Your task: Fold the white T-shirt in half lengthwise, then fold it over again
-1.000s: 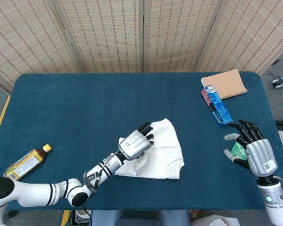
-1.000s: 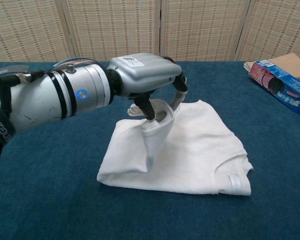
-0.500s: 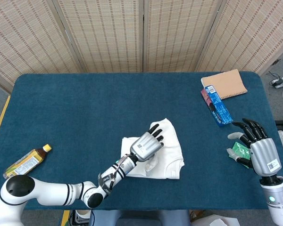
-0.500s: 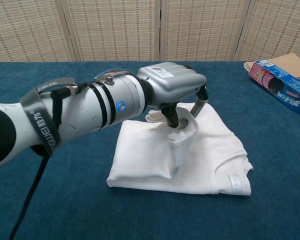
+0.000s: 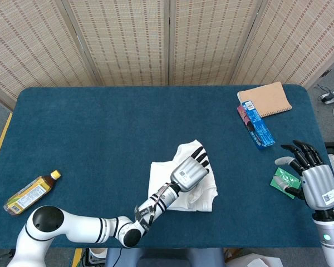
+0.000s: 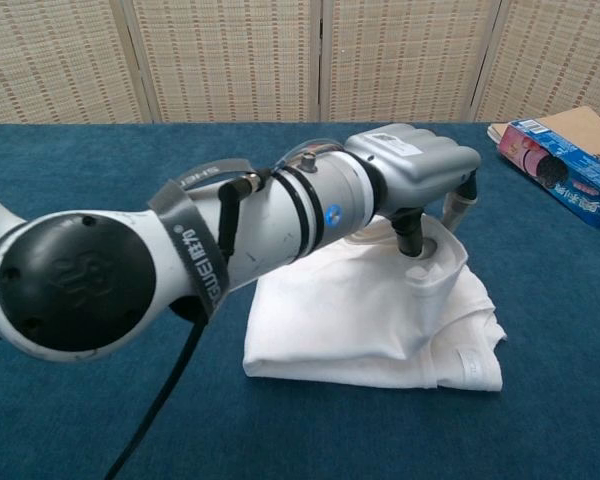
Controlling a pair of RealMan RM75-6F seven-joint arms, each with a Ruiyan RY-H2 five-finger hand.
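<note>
In the head view the white T-shirt (image 5: 181, 177) lies folded on the blue table (image 5: 100, 133), well left of the blue box (image 5: 257, 124); the left hand (image 5: 190, 172) rests over it, and the right hand (image 5: 314, 177) hangs right of the shirt, fingers spread, holding nothing. In the chest view the left hand (image 6: 415, 172) pinches a raised fold of the T-shirt (image 6: 360, 320) between thumb and fingers.
</note>
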